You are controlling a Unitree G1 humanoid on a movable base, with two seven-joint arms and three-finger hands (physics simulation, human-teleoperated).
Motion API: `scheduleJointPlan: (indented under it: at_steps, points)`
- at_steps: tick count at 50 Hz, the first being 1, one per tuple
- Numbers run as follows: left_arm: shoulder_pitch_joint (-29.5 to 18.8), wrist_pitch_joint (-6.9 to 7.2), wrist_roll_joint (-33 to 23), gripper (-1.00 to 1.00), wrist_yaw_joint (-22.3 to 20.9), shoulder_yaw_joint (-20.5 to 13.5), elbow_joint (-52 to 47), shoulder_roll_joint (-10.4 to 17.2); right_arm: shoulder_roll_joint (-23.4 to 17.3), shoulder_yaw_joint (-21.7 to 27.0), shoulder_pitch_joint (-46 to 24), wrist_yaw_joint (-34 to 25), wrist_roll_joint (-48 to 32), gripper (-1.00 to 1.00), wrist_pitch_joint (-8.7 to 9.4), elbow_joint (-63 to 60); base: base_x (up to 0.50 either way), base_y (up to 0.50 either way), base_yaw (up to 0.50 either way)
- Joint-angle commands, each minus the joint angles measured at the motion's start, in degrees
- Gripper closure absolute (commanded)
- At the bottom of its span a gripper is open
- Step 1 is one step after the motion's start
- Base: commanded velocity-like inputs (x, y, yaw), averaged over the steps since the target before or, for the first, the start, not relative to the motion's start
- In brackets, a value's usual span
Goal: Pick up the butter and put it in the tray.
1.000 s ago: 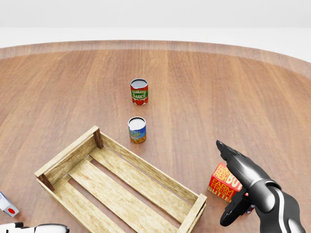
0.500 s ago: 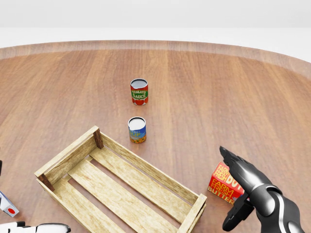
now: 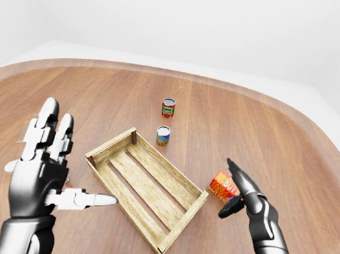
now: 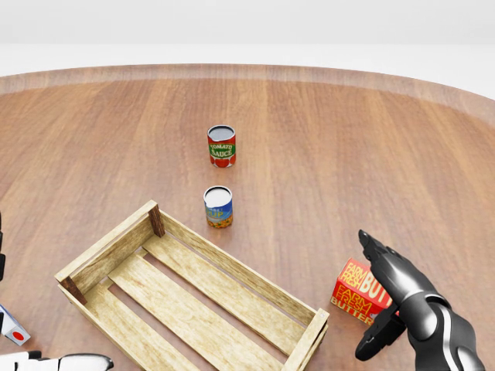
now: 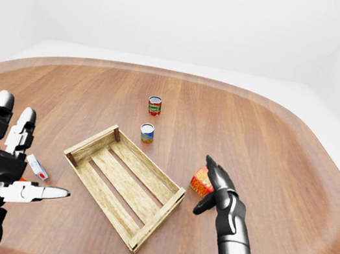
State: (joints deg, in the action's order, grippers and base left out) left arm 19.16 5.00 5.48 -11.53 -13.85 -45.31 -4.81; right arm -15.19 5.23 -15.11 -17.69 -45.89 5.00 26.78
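Note:
The butter [image 4: 356, 291] is a red and orange box lying on the wooden table, just right of the tray's right end in the head view. The tray [image 4: 232, 256] is an empty slatted wooden crate lying at an angle. My right hand [image 4: 377, 301] is open at the butter's right side, with fingers stretched over its right edge and the thumb below; it is not closed on it. My left hand [image 3: 58, 163] is open with fingers spread, raised at the lower left of the left-eye view, close to the tray.
A tomato sauce can [image 4: 221, 145] and a blue and orange can [image 4: 218, 206] stand above the tray in the head view. A small white item with a red dot [image 5: 36, 167] lies left of the tray. The table's rounded edge runs round the scene.
My right hand has slid a little down and to the right in the head view, uncovering more of the butter's label. The butter, tray and cans have not moved.

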Motion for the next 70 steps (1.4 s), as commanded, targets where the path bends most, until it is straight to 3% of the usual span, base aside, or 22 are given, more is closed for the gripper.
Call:
scheduleJointPlan:
  at_steps: [1, 22, 49, 70]
  points:
    - [-0.24, 0.00, 0.00, -1.00, 0.15, 0.00, 0.47, 0.13, -0.51, -0.13, -1.75, 2.29, 1.68, -1.00, 0.00, 4.20, 0.00, 0.00, 0.00]
    - [-0.49, 0.00, -0.12, -1.00, 0.43, 0.23, 0.99, 0.36, -1.25, -1.06, -3.46, 4.03, 4.12, -1.00, 0.00, 12.22, 0.00, 0.00, 0.00]
    - [-0.48, 0.00, 0.16, -1.00, 0.21, -0.22, 1.17, 0.34, -1.87, -2.45, -9.50, 10.51, 9.02, -1.00, 0.00, 28.50, 0.00, 0.00, 0.00]
    - [-0.66, 0.00, -0.09, -1.00, 0.45, 0.11, 1.70, 0.49, -1.56, -4.75, -10.17, 8.34, 7.22, -1.00, 0.00, 33.95, 0.00, 0.00, 0.00]
